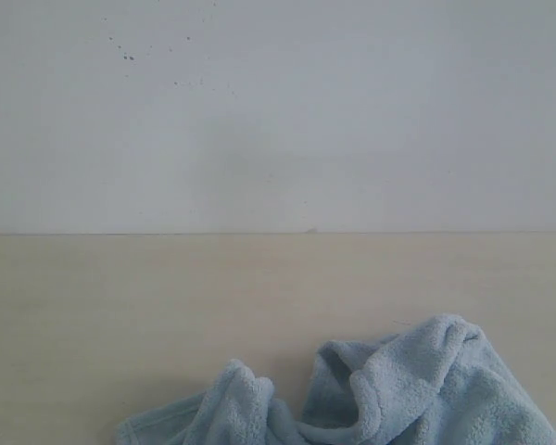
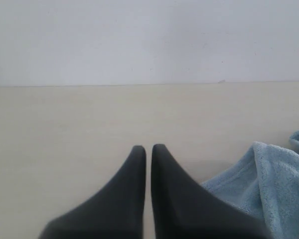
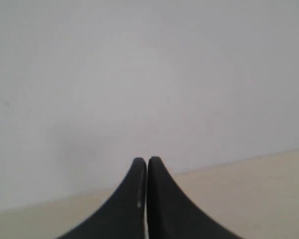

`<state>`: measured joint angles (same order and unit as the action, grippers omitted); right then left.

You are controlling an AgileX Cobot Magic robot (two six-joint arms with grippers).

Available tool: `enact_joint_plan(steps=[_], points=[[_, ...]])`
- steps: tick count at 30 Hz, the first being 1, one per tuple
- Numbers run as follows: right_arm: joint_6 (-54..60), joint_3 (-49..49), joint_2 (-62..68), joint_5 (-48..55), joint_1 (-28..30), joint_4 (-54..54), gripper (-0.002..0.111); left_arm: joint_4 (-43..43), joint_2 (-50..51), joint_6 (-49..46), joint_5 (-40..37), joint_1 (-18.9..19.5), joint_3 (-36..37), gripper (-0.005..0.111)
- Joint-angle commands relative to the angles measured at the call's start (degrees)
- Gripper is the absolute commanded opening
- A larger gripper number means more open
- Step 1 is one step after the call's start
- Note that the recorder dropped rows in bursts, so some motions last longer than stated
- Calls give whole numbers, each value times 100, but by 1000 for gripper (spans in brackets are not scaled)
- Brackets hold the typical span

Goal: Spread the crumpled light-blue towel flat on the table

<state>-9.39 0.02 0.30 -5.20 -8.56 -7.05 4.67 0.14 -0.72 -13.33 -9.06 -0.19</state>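
The crumpled towel [image 1: 426, 389] lay on the worktop [image 1: 120, 306] just beside the left end effector [image 2: 148, 147]; it and the right end effector [image 3: 147, 160] were closed, empty.

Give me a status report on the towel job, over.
Left gripper shut, empty; right gripper same. Towel crumpled on table, ungripped. No obstacles in view.

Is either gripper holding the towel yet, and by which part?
No. The left gripper and right gripper are both shut and empty; the towel lies crumpled on the table.
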Motion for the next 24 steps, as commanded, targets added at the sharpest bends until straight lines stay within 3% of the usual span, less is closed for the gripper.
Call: enact_joint_plan(steps=[1, 5, 9, 20, 24], points=[[-926, -2, -30, -978, -7, -32, 0, 49, -14, -31, 24, -17, 19, 4], [-1450, -2, -30, -1018, -7, -32, 0, 49, -14, -31, 24, -17, 19, 4], [-1349, -436, 325, 213, -7, -32, 0, 49, -14, -31, 24, -17, 19, 4], [718, -2599, 4562, 1960, -17, -14, 1, 49, -14, -31, 24, -17, 19, 4], [1788, -3590, 6189, 2386, -395, -330, 21, 49, -14, -31, 24, -17, 19, 4]])
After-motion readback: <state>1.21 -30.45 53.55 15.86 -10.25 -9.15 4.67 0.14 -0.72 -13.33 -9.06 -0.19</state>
